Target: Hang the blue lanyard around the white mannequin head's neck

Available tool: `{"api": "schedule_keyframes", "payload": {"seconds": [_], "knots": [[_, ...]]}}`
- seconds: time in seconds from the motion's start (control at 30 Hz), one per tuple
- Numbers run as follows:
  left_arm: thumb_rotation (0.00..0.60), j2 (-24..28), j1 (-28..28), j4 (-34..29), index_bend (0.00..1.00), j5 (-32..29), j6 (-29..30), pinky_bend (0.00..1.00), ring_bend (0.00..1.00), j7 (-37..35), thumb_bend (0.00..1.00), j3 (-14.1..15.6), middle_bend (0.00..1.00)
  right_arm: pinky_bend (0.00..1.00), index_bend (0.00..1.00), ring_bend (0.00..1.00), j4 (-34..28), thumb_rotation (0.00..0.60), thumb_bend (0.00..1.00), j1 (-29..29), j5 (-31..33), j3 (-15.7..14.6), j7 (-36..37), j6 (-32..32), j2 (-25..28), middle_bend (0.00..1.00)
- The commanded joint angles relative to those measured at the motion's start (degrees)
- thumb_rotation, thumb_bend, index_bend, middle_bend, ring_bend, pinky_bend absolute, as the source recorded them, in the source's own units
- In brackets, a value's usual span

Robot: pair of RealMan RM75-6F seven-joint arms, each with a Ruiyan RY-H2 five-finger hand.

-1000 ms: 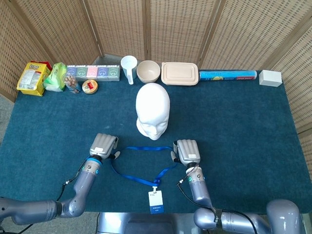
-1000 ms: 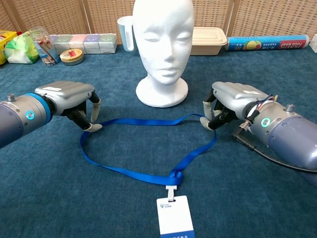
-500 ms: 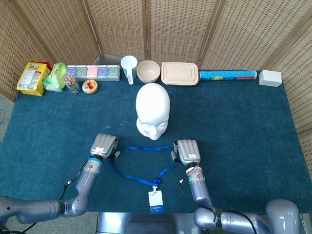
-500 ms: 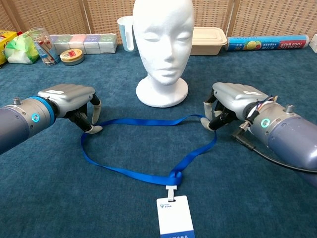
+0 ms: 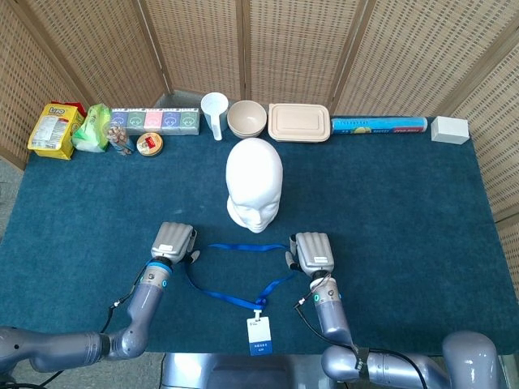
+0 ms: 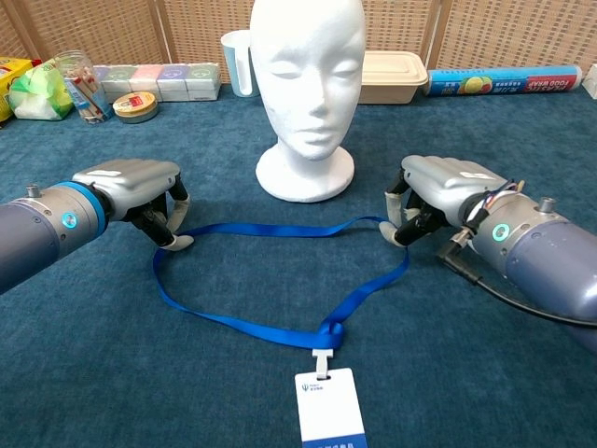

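The white mannequin head (image 5: 254, 182) (image 6: 308, 65) stands upright mid-table, facing me. In front of it the blue lanyard (image 5: 239, 246) (image 6: 280, 229) lies as an open loop on the blue cloth, its white badge (image 5: 259, 335) (image 6: 329, 411) nearest me. My left hand (image 5: 173, 241) (image 6: 126, 182) is curled down over the loop's left corner and pinches the strap at its fingertips. At the loop's right corner my right hand (image 5: 311, 251) (image 6: 443, 187) pinches the strap the same way. The upper strand runs nearly straight between the two hands, low over the cloth.
Along the back edge stand a white cup (image 5: 214, 113), a bowl (image 5: 246, 118), a beige lunchbox (image 5: 299, 122), a food wrap roll (image 5: 379, 125), a white box (image 5: 449, 130) and snack packs (image 5: 57, 128). A wicker screen closes off the back.
My left hand has shifted slightly right and its fingers have drawn closer onto the strap. The right hand and the lanyard loop have barely moved.
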Motion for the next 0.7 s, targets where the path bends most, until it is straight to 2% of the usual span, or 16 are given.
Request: {"api": "schedule_keyframes", "payload": {"seconds": [0.03,0.4,0.57,0.7], "knots": [[0.53,0.02,-0.04,0.0,0.71,-0.1,-0.07,1.0,1.0,0.01,0.34,0.04,1.0,1.0,0.63,1.0,-0.05,0.498,0.5,0.0,0.12,0.03,-0.08,0.01,0.0,0.86],[0.53,0.6,-0.24,0.28,0.71,-0.06,-0.24,1.0,1.0,0.21,0.34,0.24,1.0,1.0,0.63,1.0,0.08,0.495,0.5,0.03,0.34,0.11,-0.09,0.05,-0.21,0.86],[0.53,0.85,-0.38,-0.04,0.71,0.01,-0.33,1.0,1.0,0.15,0.43,0.23,1.0,1.0,0.63,1.0,0.26,0.497,0.5,0.02,0.4,0.17,0.04,0.01,-0.26,0.86],[0.531,1.02,-0.54,-0.17,0.71,-0.01,-0.31,1.0,1.0,0.24,0.45,0.13,1.0,1.0,0.63,1.0,0.28,0.499,0.5,-0.03,0.32,0.29,0.25,0.07,-0.2,0.86]]}}
